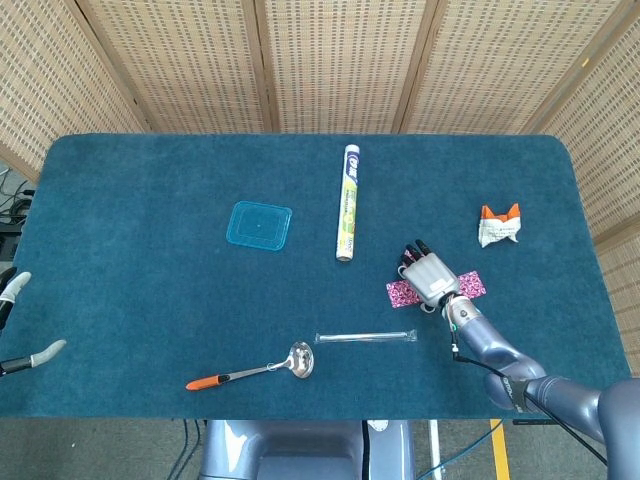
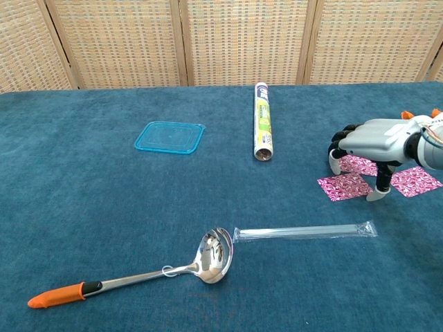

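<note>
The fingertips of the right hand are spread and curled downward, standing among separate pink patterned pieces that lie flat on the blue table covering. The thumb tip comes down at the near piece's edge (whether it presses the fabric or only touches it cannot be told). Nothing is pinched or lifted yet: the pieces lie unwrinkled under the palm, so the grasp looks barely begun, with closing and lifting left.

In the head view the right hand partly covers the pieces. Just in front lies a clear wrapped straw, then a ladle. Further off are a foil roll, a blue lid and a crumpled packet. The left hand shows only pale fingertips at the table's edge, apart and holding nothing.
</note>
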Controlling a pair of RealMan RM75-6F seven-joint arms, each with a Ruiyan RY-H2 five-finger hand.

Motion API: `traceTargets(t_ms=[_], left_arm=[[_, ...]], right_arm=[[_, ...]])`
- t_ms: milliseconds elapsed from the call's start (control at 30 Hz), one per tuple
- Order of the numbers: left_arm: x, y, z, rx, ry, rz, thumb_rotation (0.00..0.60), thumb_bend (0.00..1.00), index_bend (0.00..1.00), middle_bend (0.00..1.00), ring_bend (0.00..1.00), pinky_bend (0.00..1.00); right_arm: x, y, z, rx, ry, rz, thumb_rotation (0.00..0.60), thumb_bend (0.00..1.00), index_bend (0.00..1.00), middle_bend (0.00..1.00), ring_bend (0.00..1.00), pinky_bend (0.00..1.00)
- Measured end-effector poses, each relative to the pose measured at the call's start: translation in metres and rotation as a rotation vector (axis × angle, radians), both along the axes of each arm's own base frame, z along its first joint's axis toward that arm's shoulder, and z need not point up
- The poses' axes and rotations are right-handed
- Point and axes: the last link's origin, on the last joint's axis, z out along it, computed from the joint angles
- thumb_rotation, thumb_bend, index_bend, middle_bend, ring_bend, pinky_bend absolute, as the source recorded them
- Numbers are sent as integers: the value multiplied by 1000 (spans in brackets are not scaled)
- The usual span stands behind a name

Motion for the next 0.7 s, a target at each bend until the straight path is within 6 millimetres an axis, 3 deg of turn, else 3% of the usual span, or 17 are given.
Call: traceTargets(t_ms=[700], left_arm=[[-2,-1,1,2,-1,4,202,0,23,0,0,0]], right_arm=[[-2,2,-1,-3,-8,-4,600,208,370,201,0,0]])
